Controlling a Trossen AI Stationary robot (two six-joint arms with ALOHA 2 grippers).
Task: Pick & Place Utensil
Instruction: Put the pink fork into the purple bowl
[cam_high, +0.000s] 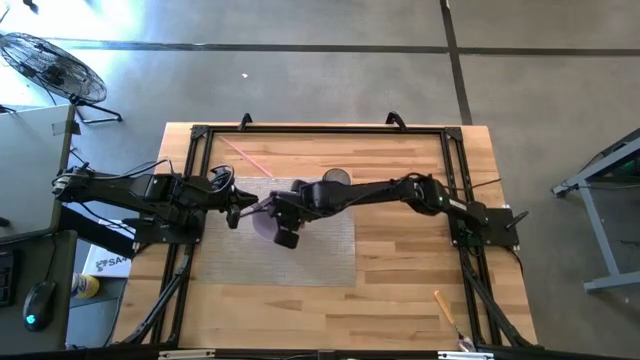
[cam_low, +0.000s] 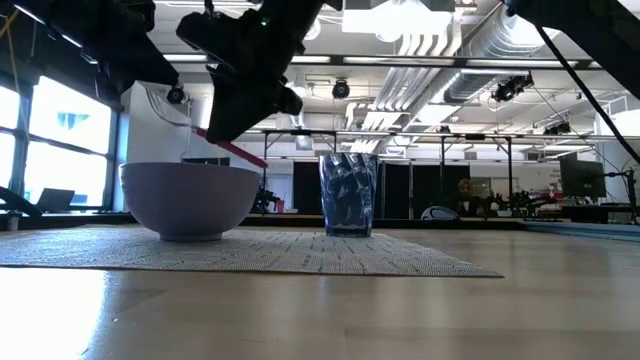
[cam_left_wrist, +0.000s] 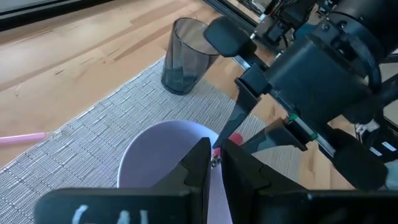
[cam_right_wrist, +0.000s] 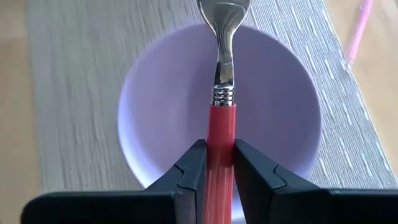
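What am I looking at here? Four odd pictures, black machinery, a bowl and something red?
These are four cameras on one robot with two dark arms working at a wooden table. One picture looks straight down, one looks level across the tabletop, and the other two come from cameras on each arm's wrist. On a grey woven placemat stand a pale lilac bowl and a dark, see-through tumbler. A pink straw lies on the wood beside the mat. The right gripper is shut on a fork with a red handle, holding it over the bowl. The left gripper meets it there, pinching the fork's metal end.
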